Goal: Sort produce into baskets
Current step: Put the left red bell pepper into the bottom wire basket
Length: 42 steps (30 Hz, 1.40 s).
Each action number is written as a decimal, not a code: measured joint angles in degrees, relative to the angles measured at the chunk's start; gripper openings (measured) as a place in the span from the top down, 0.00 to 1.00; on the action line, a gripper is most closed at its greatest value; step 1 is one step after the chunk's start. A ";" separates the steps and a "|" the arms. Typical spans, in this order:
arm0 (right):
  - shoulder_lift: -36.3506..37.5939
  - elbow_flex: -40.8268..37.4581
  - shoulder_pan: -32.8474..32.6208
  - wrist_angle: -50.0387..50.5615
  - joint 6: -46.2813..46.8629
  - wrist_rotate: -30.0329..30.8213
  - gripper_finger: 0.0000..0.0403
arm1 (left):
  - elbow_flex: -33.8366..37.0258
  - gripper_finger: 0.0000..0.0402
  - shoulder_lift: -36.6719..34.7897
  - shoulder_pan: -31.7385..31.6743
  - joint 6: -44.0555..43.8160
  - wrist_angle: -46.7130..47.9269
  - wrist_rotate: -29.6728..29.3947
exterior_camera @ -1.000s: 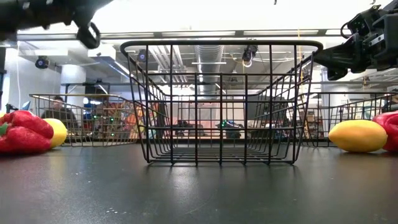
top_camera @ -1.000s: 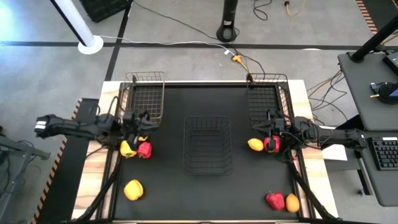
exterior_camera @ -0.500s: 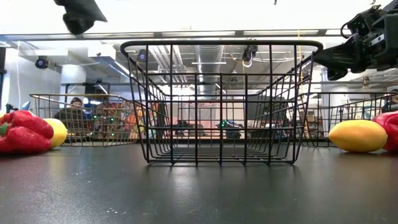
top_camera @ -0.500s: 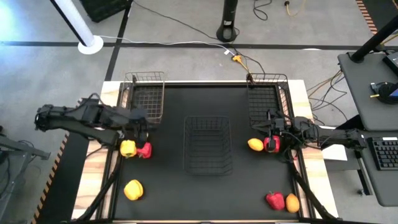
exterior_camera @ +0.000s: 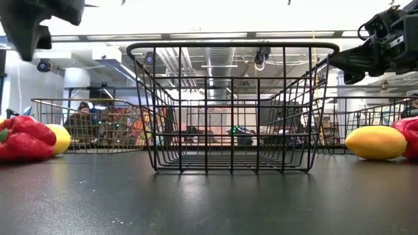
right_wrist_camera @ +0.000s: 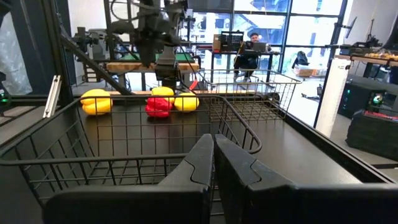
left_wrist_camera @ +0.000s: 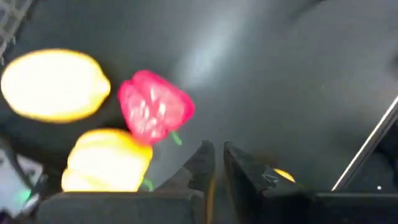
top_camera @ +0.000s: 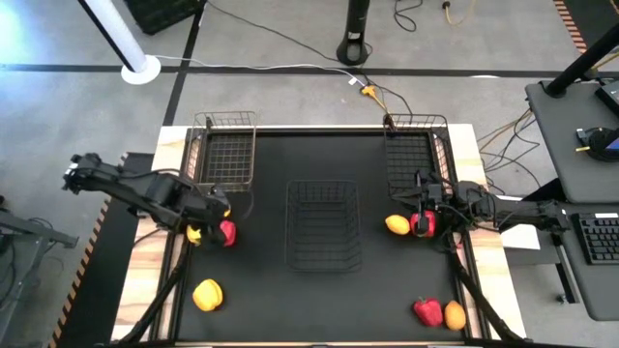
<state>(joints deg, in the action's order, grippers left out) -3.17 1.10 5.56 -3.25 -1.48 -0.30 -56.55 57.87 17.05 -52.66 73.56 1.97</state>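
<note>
My left gripper (top_camera: 213, 211) (left_wrist_camera: 219, 163) points down, shut and holding nothing, just above a cluster near the table's left edge: a red pepper (left_wrist_camera: 155, 112), a yellow pepper (left_wrist_camera: 106, 162) and a yellow rounded fruit (left_wrist_camera: 55, 84). Another yellow pepper (top_camera: 207, 294) lies nearer the front. My right gripper (top_camera: 416, 200) (right_wrist_camera: 214, 155) waits level and shut at the right, above a yellow fruit (top_camera: 397, 225) and a red pepper (top_camera: 423, 224). A red pepper (top_camera: 427, 310) and an orange fruit (top_camera: 455, 314) lie at the front right. All the produce rests on the mat.
A dark wire basket (top_camera: 324, 224) stands mid-table, a copper basket (top_camera: 225, 155) at the far left and another dark basket (top_camera: 417, 155) at the far right. All three hold nothing. Bare black mat (top_camera: 319, 309) lies in front of the middle basket. A person sits beyond the table.
My left gripper has tipped from level to pointing steeply down over the produce cluster at the left, its wrist rising and the arm folding. The produce has not moved.
</note>
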 joint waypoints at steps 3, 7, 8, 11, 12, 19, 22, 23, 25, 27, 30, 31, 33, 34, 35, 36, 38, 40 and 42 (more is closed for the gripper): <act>-0.01 0.01 -0.01 0.00 0.00 0.00 0.98 | 0.00 0.87 1.71 0.03 -1.07 0.66 1.74; -0.01 0.00 0.00 0.00 0.00 0.00 0.98 | 0.00 0.74 4.04 -0.07 -3.56 0.63 1.78; 0.01 0.00 -0.01 -0.01 0.00 0.00 0.98 | 0.00 0.70 4.75 -0.23 -4.51 0.63 1.76; -0.01 0.01 -0.02 0.00 0.00 0.00 0.98 | 0.00 0.58 7.12 -1.19 -7.28 1.05 1.92; 0.00 0.00 0.00 0.00 0.00 0.00 0.98 | 0.00 0.55 7.98 -1.86 -7.99 1.29 2.06; -0.01 0.01 -0.02 0.00 0.00 0.00 0.98 | 0.00 0.33 14.28 -8.43 -7.85 1.61 7.75; 0.00 0.02 0.00 -0.02 0.00 0.00 0.98 | 0.00 0.26 16.82 -10.47 -7.87 2.43 8.54; 0.01 0.01 -0.02 0.00 0.00 0.00 0.98 | 0.00 0.24 17.65 -11.13 -7.65 2.35 8.60; 0.00 0.00 0.00 0.00 0.00 0.00 0.98 | 0.00 0.21 19.45 -12.97 -6.53 2.31 8.92; 0.01 0.01 -0.02 0.00 0.00 0.04 0.98 | 0.00 0.18 21.06 -14.71 -5.86 1.89 8.55; -0.01 0.01 0.00 0.00 0.00 0.03 0.98 | 0.00 0.14 23.42 -16.37 -4.60 1.98 8.51; -0.01 0.00 0.00 0.00 0.00 0.03 0.98 | 0.02 0.14 24.22 -16.81 -4.16 1.79 8.51; 0.01 0.00 -0.02 -0.02 0.00 0.02 0.98 | 0.02 0.14 25.69 -17.69 -3.44 1.80 8.52; -0.01 0.00 -0.02 0.00 0.00 0.02 0.98 | 0.03 0.14 26.44 -18.11 -2.97 1.89 8.51; -0.01 0.00 -0.02 0.00 0.00 0.02 0.98 | 0.16 0.14 27.10 -18.51 -2.37 1.70 8.51; 0.00 0.00 -0.01 -0.02 0.00 0.02 0.98 | 0.44 0.15 27.74 -18.83 -1.85 1.39 8.49; 0.00 0.01 0.00 0.00 0.00 0.02 0.98 | 1.46 0.16 28.70 -19.25 -1.43 0.83 8.53; -0.01 0.00 -0.02 0.00 0.00 0.02 0.98 | 3.23 0.18 29.35 -19.36 -1.40 -0.67 8.88; 0.01 0.00 0.00 0.00 0.00 0.02 0.98 | 5.57 0.19 29.83 -19.36 -1.59 -2.19 10.32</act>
<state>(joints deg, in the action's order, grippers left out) -3.16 1.10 5.56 -3.25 -1.48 -0.27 -50.99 87.69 -2.31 -54.25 71.36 12.29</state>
